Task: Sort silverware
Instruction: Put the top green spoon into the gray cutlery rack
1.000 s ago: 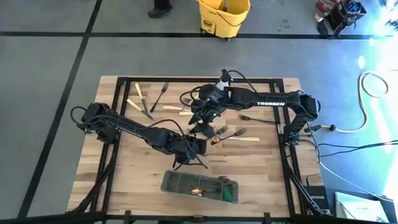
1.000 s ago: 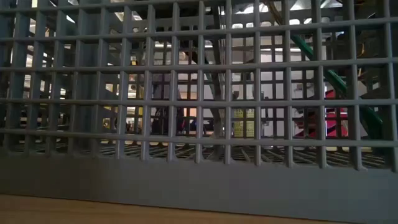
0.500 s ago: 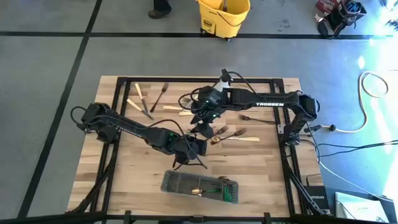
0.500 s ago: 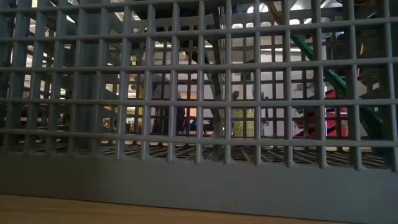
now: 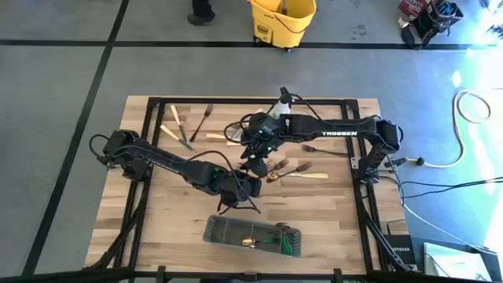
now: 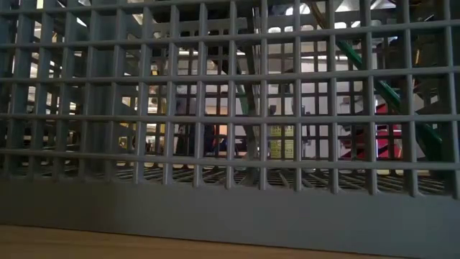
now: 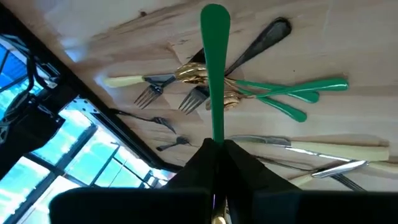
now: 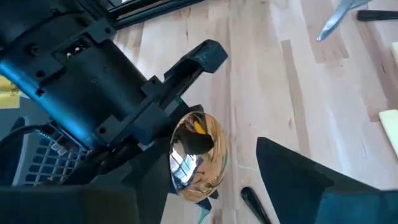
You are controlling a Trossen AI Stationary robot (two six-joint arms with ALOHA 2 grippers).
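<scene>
High view: our left pincer (image 5: 250, 187) sits mid-bench just above the mesh caddy (image 5: 253, 237); left wrist: it's pinching a green-handled spoon (image 7: 214, 74), handle pointing straight ahead; right wrist: right pincer (image 8: 211, 186) spread beside the gold bowl.

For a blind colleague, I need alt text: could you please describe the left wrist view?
The left gripper is shut on a green-handled utensil, held above the wooden table. On the table beyond lie more green-handled pieces, dark-handled forks, a dark utensil and cream-handled knives.
</scene>
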